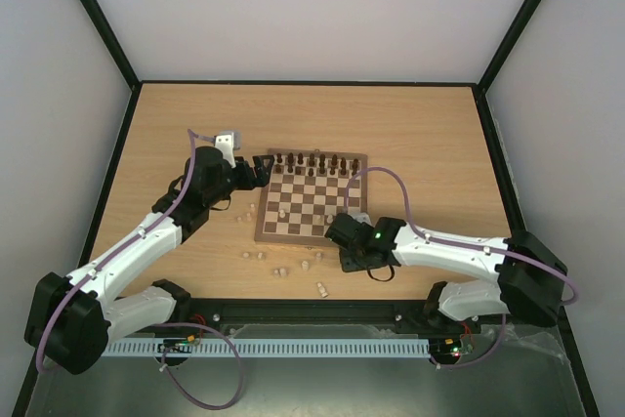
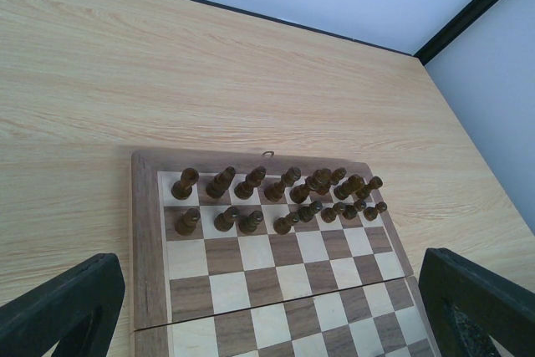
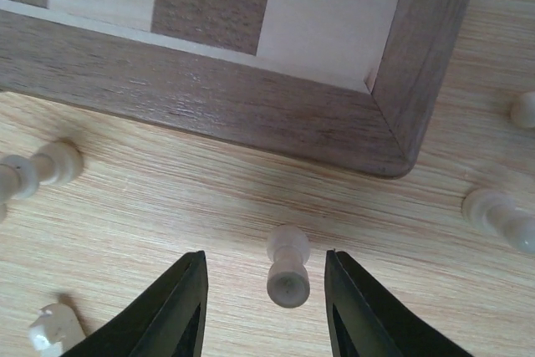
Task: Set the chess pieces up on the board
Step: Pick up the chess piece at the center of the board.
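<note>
The right jaws stand apart astride a pale pawn (image 3: 287, 277), touching neither side. It stands on the counter (image 3: 150, 206) just off the board (image 3: 209, 98) corner. Centre on its stem and close gently, or it may tip over. The left jaws hang wide open and empty over the board.

A light wood-grain table (image 1: 430, 134) is seen, with the board (image 1: 263, 212) laid flat on it near the centre of the frame. Pale chess pieces (image 1: 321, 288) are scattered on the bare wood below and left of the board, some lying on their sides.
</note>
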Robot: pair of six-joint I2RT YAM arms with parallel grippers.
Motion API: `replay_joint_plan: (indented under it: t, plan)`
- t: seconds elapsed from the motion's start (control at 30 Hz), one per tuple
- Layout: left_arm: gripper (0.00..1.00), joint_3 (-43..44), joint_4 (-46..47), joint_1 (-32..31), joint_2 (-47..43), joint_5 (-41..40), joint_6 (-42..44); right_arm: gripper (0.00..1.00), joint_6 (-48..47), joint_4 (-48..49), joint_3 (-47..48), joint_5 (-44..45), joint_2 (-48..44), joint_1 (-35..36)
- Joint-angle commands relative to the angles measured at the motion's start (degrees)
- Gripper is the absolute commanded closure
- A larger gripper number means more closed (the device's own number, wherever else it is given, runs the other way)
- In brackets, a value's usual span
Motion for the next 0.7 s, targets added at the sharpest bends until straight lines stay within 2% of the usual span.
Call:
replay_joint_plan:
  t: [0.0, 0.47, 0.6, 0.67]
  plan:
    - [0.01, 1.4, -0.3, -0.2, -1.3, 0.5, -0.1, 0.61, 2.0, -2.6, -0.6, 1.8, 1.9, 0.8]
    - [0.0, 1.4, -0.2, -0.3, -1.0, 0.5, 0.0, 0.77, 1.7, -2.6, -1.8, 1.3, 3.8, 0.9]
    - [0.0, 1.4, -0.1, -0.3, -0.8, 0.5, 0.0, 0.88, 1.7, -3.0, -1.9, 1.6, 3.0, 0.9]
    - [0.0, 1.4, 0.0, -0.3, -0.7, 0.5, 0.0, 0.91, 1.8, -3.3, -1.9, 2.2, 1.6, 0.9]
